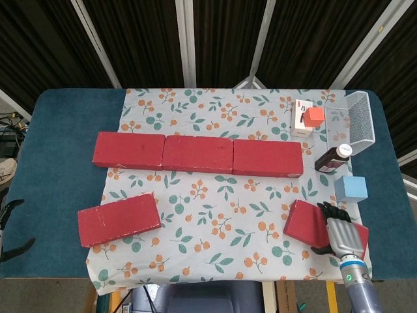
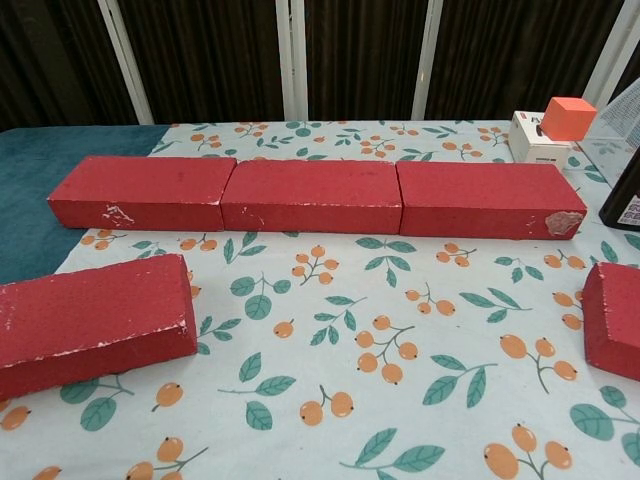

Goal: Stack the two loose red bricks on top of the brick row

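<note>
Three red bricks form the brick row (image 1: 197, 154) (image 2: 312, 195) across the middle of the floral cloth. One loose red brick (image 1: 119, 219) (image 2: 90, 320) lies flat at the front left. The other loose red brick (image 1: 305, 223) (image 2: 612, 318) lies at the front right, cut off by the edge of the chest view. My right hand (image 1: 343, 235) lies over this brick's right half, fingers stretched out across its top and thumb by its near edge. It grips nothing. Of my left hand (image 1: 14, 205) only dark fingertips show at the far left edge, spread apart and holding nothing.
A blue cube (image 1: 350, 188) sits just beyond my right hand, with a brown bottle (image 1: 333, 158) behind it. Further back stand a white box (image 1: 300, 120) topped by an orange cube (image 1: 315, 116) and a wire basket (image 1: 360, 120). The cloth (image 1: 221, 208) covers a blue table (image 1: 58, 130).
</note>
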Controlling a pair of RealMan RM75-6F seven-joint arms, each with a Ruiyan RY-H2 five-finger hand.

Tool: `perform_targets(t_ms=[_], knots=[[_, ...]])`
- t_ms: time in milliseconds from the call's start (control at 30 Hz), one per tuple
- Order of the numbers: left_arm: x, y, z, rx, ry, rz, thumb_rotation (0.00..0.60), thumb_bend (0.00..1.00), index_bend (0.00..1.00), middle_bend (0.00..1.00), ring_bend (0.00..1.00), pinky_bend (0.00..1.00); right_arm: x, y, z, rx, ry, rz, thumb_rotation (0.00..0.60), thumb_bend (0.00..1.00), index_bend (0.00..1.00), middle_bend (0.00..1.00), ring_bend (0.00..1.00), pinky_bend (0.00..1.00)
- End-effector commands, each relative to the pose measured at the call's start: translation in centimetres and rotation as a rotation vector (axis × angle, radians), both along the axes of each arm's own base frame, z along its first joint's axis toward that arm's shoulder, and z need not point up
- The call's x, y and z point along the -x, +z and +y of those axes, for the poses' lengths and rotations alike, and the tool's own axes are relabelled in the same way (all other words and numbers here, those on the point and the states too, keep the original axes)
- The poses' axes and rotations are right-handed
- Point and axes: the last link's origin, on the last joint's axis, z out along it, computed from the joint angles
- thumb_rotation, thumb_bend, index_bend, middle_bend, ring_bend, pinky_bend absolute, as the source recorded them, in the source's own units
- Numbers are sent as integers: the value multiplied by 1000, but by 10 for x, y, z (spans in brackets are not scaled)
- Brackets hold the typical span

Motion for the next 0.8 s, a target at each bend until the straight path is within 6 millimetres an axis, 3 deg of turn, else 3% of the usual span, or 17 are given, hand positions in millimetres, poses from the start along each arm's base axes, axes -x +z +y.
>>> perform_targets(t_ms=[33,800], knots=[[1,2,-1,-12,5,-1,600,8,222,18,37,134,0,-3,-2,-7,1,9,600,117,0,24,0,0],[0,-1,0,-11,19,24,600,8,222,12,37,134,16,-15,-17,-35,-55,56,600,117,0,24,0,0]])
